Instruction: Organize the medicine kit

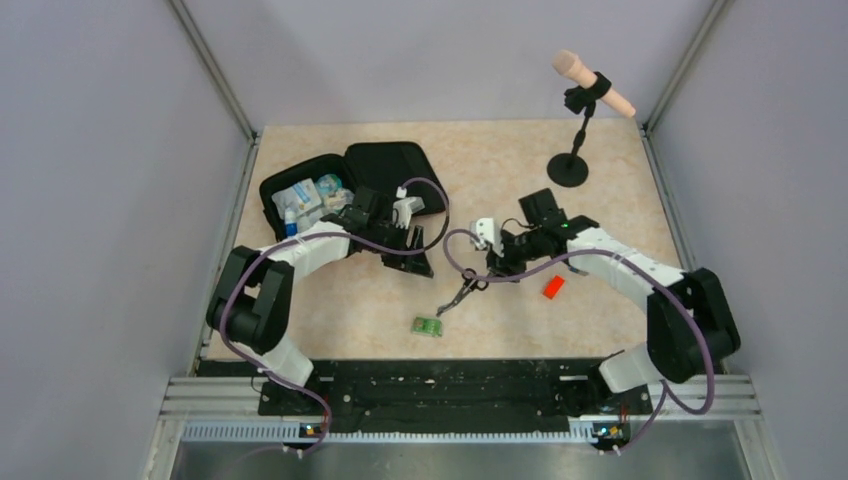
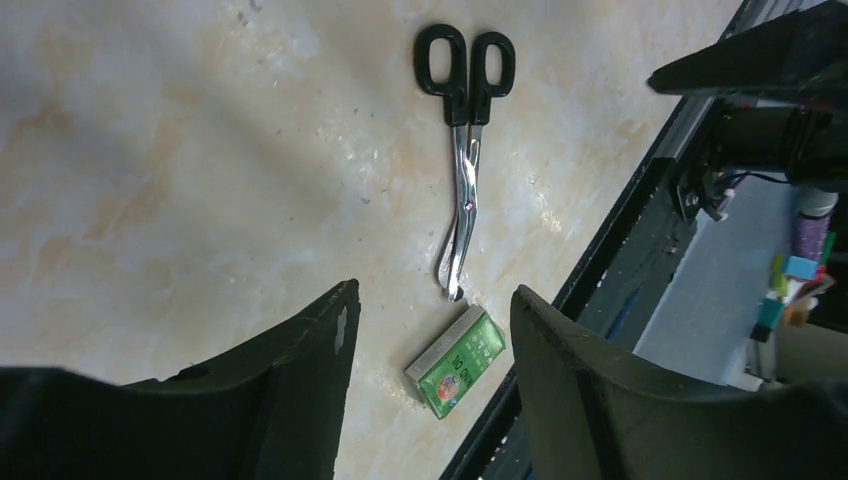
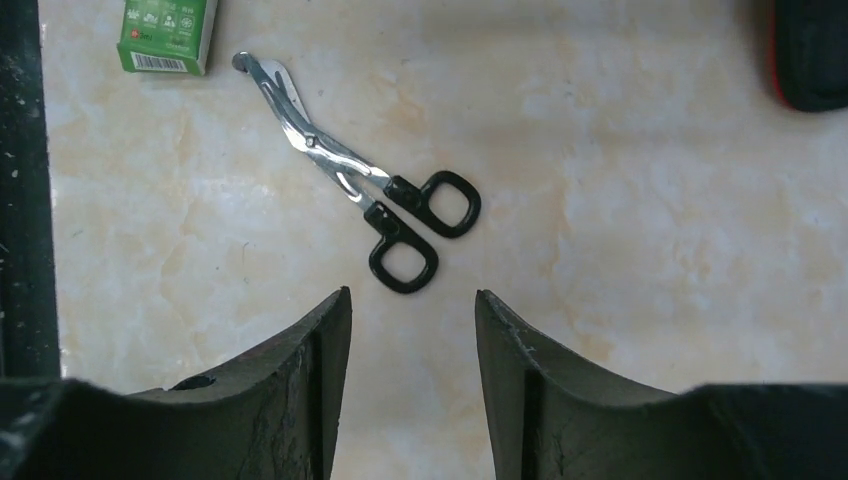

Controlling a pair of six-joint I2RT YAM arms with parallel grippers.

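Observation:
The medicine kit lies open at the far left, black lining up, with several small supplies in its left half. Black-handled scissors lie on the table between the arms, and a small green box sits just past their tip. My left gripper is open and empty beside the kit's near right corner. Its wrist view shows the scissors and the box beyond its fingertips. My right gripper is open and empty, just short of the scissor handles, its fingertips apart.
A small red block lies right of the right gripper. A microphone on a black stand is at the far right. The green box lies near the table's front rail. Grey walls enclose the table.

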